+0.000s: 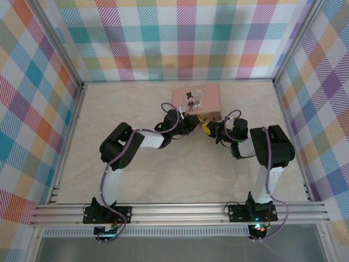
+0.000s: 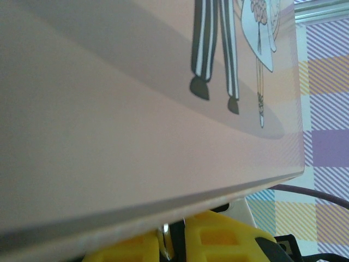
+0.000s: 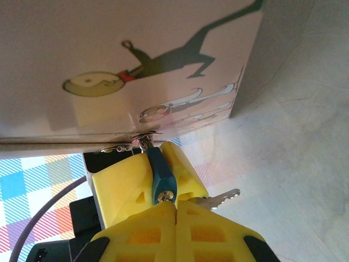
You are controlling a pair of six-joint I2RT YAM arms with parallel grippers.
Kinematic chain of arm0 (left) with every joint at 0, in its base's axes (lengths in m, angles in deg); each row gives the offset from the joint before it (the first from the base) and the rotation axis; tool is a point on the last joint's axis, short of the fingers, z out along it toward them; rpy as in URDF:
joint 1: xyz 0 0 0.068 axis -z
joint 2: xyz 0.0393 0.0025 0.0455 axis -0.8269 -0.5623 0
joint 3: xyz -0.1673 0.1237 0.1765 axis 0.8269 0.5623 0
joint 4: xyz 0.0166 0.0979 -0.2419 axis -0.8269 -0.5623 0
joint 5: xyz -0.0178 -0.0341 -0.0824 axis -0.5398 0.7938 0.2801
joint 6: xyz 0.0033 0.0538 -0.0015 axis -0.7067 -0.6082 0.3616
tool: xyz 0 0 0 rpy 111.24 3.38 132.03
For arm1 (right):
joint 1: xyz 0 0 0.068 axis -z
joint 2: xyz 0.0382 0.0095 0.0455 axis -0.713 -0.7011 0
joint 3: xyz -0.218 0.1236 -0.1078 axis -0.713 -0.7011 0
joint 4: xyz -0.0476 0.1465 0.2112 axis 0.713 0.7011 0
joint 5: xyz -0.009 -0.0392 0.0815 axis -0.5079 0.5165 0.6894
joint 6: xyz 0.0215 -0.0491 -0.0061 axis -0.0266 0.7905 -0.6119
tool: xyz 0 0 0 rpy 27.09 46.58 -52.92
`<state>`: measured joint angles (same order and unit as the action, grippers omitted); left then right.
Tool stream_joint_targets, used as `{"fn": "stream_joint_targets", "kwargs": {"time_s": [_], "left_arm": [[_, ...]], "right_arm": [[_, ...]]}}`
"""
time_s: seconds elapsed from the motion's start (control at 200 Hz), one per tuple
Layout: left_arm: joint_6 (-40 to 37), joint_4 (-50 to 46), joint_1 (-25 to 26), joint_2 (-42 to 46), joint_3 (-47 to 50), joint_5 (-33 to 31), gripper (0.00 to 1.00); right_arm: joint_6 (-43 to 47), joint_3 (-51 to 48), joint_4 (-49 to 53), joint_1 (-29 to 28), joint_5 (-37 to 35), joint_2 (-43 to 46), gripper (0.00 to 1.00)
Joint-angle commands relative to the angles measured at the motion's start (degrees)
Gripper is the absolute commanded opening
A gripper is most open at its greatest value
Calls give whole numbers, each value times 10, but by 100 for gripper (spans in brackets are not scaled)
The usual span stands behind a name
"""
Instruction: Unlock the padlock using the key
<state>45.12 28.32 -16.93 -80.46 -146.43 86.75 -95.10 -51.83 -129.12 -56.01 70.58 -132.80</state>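
The blue padlock (image 3: pixel 160 172) hangs by its small metal shackle (image 3: pixel 144 142) from the hasp of the pink tin (image 1: pixel 196 98). Its brass keyhole (image 3: pixel 165 195) faces the right wrist camera. My left gripper (image 1: pixel 192 123) is shut on the padlock body, with a yellow finger (image 3: pixel 117 188) on each side. My right gripper (image 3: pixel 175 212) is shut just below the keyhole. The silvery key (image 3: pixel 218 198) sticks out sideways to the right from its fingertips, not in the keyhole. In the left wrist view the tin lid (image 2: pixel 136 109) looms over the left gripper (image 2: pixel 174 243).
The tin stands at the back middle of the beige table (image 1: pixel 163 174). Checked cloth walls (image 1: pixel 38 109) on metal frames close in the left, right and back. Both arms (image 1: pixel 262 147) meet at the tin's front edge. Bare table lies to the right of the tin (image 3: pixel 305 136).
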Motion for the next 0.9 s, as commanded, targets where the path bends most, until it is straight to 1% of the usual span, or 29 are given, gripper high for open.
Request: {"fn": "stream_joint_targets", "kwargs": {"time_s": [0.0, 0.105, 0.215, 0.285, 0.425, 0.48, 0.555, 0.66, 0.755, 0.895], "left_arm": [[17, -50, 27, 27, 27, 87, 0], [-2, -83, 18, 48, 34, 62, 0], [-18, -114, 14, 64, 33, 48, 0], [-23, -128, 12, 69, 31, 42, 0], [-31, -152, 12, 84, 29, 30, 0], [-34, -167, 12, 90, 26, 26, 0], [-44, -200, 12, 101, 19, 17, 0], [-60, -238, 15, 114, 8, 4, 1], [-67, -265, 17, 121, -3, -6, 1], [-69, -289, 21, 122, -23, -5, 1]], "right_arm": [[19, 21, -10, -16, -8, -14, 8], [35, 7, 1, -12, -4, -4, 17], [75, -6, 50, -8, 2, 27, 25], [111, -17, 94, -6, 4, 57, 25], [196, -23, 233, -6, 3, 121, 26], [238, -22, 294, -7, 1, 147, 26], [305, -12, 413, -6, -12, 179, 26], [388, -3, 520, -7, -30, 215, 26], [450, 5, 579, -10, -44, 245, 26], [553, 31, 661, -35, -92, 291, 26]]}}
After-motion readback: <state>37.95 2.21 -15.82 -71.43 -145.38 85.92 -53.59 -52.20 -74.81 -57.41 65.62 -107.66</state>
